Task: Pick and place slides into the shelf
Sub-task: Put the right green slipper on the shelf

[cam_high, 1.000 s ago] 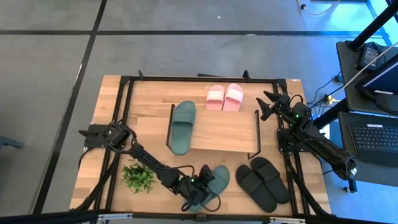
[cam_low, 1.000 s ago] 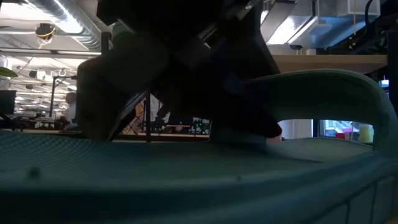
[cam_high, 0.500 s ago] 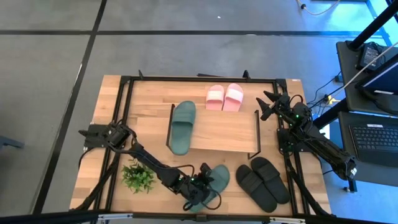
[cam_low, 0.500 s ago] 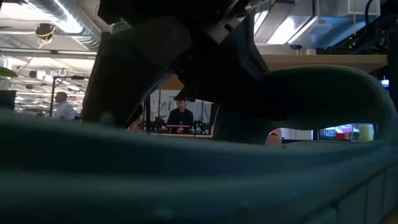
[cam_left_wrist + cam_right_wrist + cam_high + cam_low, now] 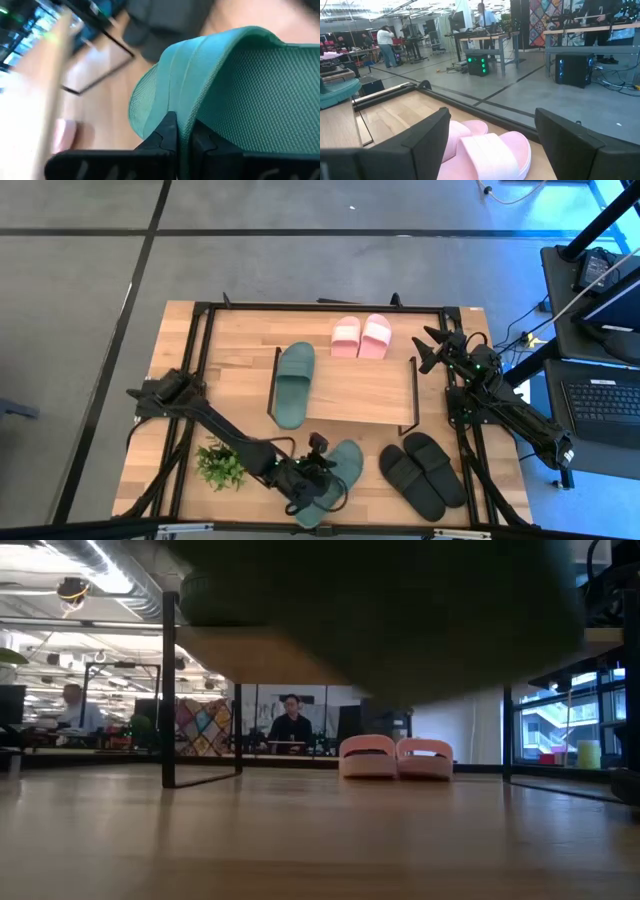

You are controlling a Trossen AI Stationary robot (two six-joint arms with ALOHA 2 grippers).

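**Left tool pinches the second green slide and lifts it**

In the last second the left tool [image 5: 318, 470] has closed from spread to pressed tight on the wide strap of the soft dull-green slide [image 5: 335, 470]. In the left wrist view its 2 dark fingers [image 5: 167, 135] squeeze the strap's ribbed edge between them. In the low view the slide [image 5: 380, 620] that filled the foreground has risen: it now hangs as a dark shape above bare wood. My reading is that the grasp has taken and the carry to the shelf can begin.

The low rack with the light wooden top board and thin black metal legs [image 5: 365, 390] stands just beyond the held slide, toward the far edge of the desk [image 5: 230, 360]. The matching green slide [image 5: 293, 385] already lies on the rack's left end, overhanging its near edge. The 2 small pale pink slides [image 5: 360, 336] sit side by side behind the rack, and the 2 black slides [image 5: 422, 470] lie in front of its right end. A small green potted plant [image 5: 222, 463] stands in front of its left end.

The right tool [image 5: 432, 350] waits at the rack's right end, fingers spread wide, empty, with the pink slides just ahead of it.
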